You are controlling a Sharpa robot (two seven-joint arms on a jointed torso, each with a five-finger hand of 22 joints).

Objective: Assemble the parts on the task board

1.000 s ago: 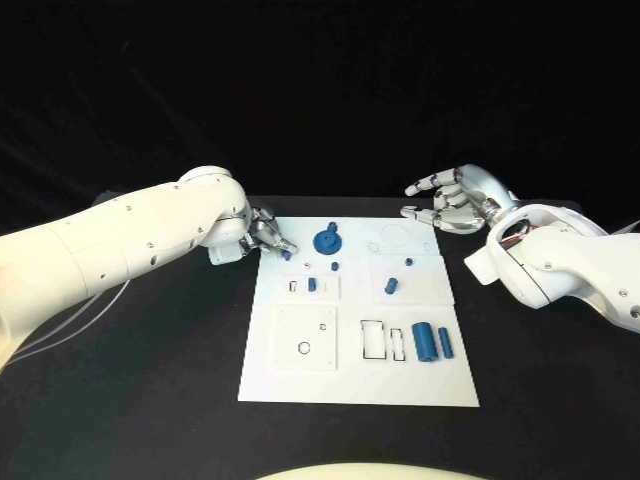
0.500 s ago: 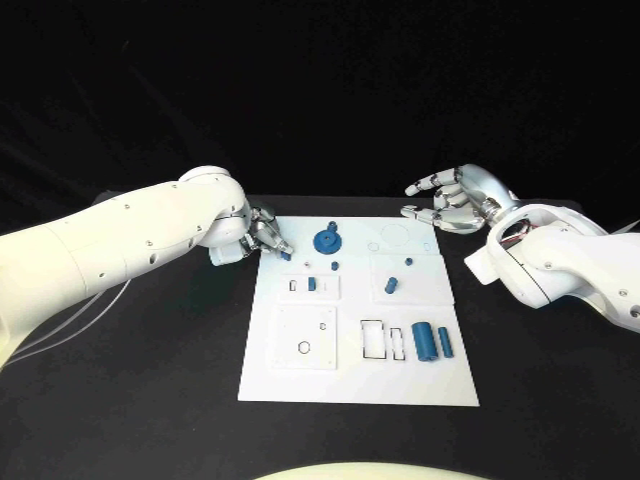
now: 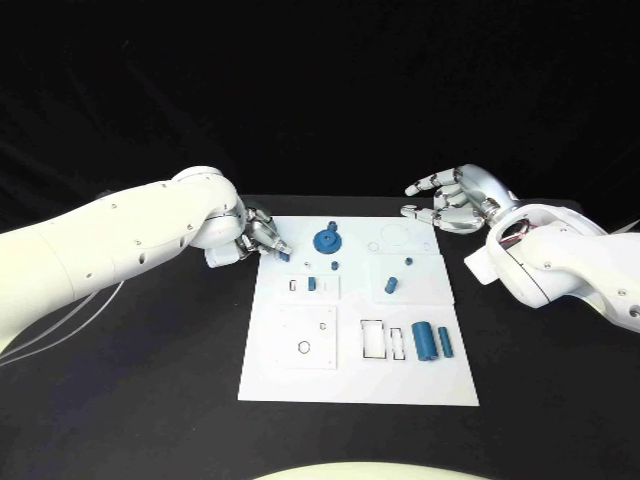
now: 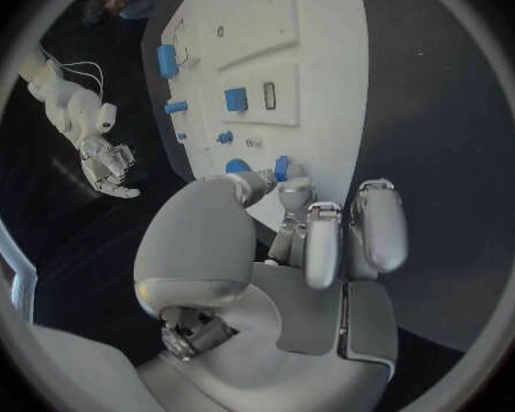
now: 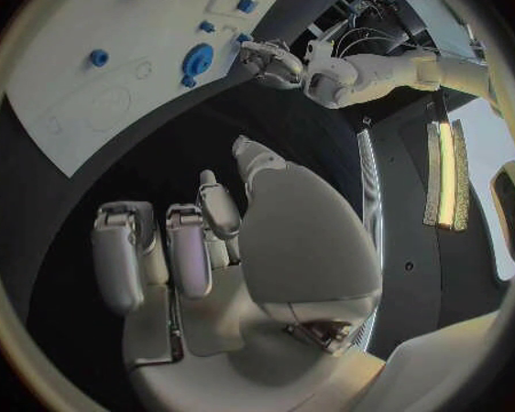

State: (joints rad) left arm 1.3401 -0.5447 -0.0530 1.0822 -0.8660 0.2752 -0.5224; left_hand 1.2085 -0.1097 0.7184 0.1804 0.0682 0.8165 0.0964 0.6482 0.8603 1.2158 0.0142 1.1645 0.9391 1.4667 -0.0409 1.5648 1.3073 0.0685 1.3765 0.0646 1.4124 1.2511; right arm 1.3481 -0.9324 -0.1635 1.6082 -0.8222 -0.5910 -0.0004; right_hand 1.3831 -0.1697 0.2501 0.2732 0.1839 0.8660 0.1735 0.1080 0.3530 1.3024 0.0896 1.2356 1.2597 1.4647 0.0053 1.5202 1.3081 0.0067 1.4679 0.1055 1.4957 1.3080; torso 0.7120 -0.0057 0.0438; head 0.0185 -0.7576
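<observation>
The white task board (image 3: 356, 375) lies in the middle of the black table. My left hand (image 3: 258, 238) is at its far left corner and pinches a small blue part (image 3: 283, 255) in its fingertips, just over the board's edge; the left wrist view shows that blue part (image 4: 281, 168) at the fingertips. A blue gear-like part (image 3: 327, 240) stands right beside it. My right hand (image 3: 457, 205) hovers off the far right corner, fingers apart and holding nothing.
Small blue parts (image 3: 389, 284) sit in the board's middle rows, and two blue cylinders (image 3: 433, 341) lie near its right edge. White outlined slots (image 3: 306, 337) take up the near half. Black table surrounds the board on all sides.
My left hand has drifted slightly left and back with the small blue part. The right hand has stayed where it was.
</observation>
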